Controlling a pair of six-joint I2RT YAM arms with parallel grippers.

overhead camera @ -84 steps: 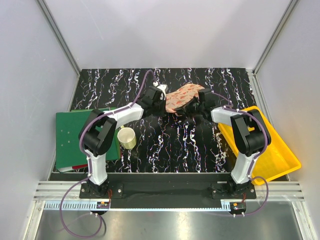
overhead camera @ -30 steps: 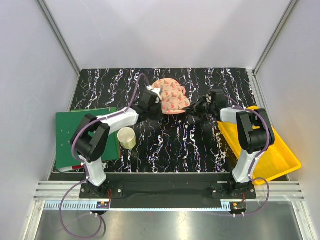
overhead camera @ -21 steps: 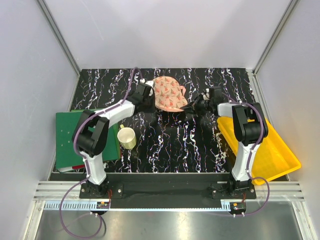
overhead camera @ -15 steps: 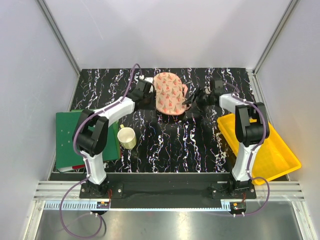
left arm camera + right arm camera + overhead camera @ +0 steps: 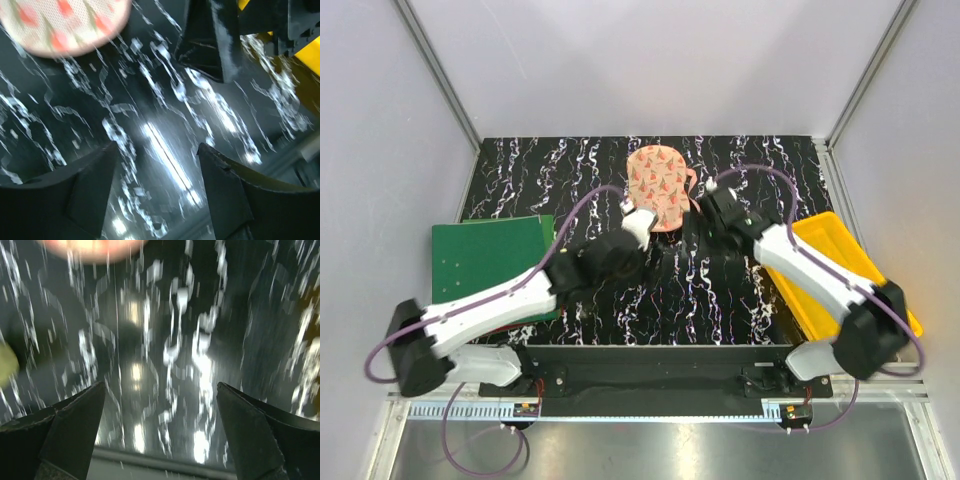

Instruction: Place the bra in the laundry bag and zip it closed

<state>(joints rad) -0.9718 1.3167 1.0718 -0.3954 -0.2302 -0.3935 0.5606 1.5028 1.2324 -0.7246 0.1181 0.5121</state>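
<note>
On the black white-veined tabletop point(image 5: 520, 180), far centre, lies the peach-pink triangle-marked padded pouch point(image 5: 657, 188); left claw point(image 5: 155, 187) and right claw point(image 5: 160, 425) gape empty beside its near end

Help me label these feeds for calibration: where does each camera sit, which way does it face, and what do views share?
Top external: fixed above and behind the arms, looking down on the marbled table; both whole arms show.
Left wrist: on the left arm, facing the table past its open left gripper; laundry bag and yellow tray ahead.
Right wrist: on the right arm, facing blurred tabletop past its open right gripper.
Shared: the laundry bag, in top and left wrist views; probably the right wrist's peach blur too.
</note>
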